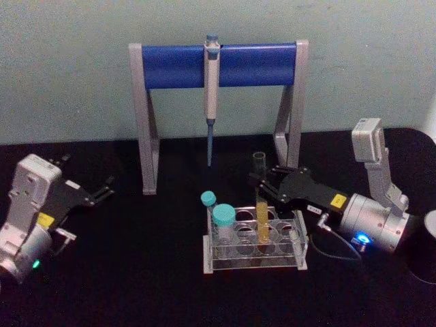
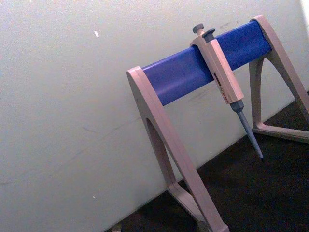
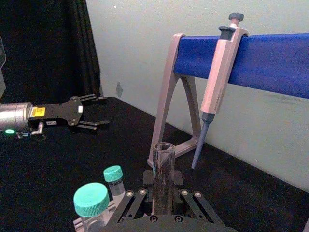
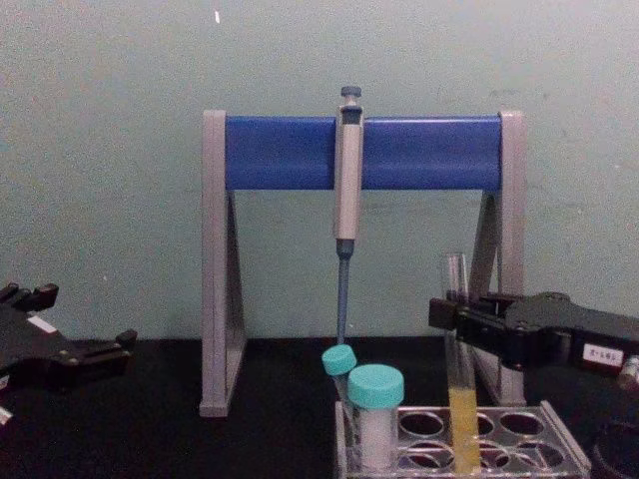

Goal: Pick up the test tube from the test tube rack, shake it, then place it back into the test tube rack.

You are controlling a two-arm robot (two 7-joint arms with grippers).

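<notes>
Test tube [image 1: 262, 221]: upright, foot seated in a hole of the test tube rack [image 1: 253, 264]; yellow-orange liquid in its lower part; top open
Right gripper [image 1: 263, 185]: reaches in from the robot's right, at the tube's clear upper part; fingers appear pinched on the glass
Left gripper [image 3: 104, 111]: parked well to the left; fingers spread; holds nothing
Step in hand: judged to be the return to the rack, lift and shake already made, release not yet made
Next move: calls for opening the right fingers to let go of the tube in the rack; keep off the teal-capped tubes [image 1: 223, 216] just beside and the pipette [image 1: 211, 102] behind
</notes>
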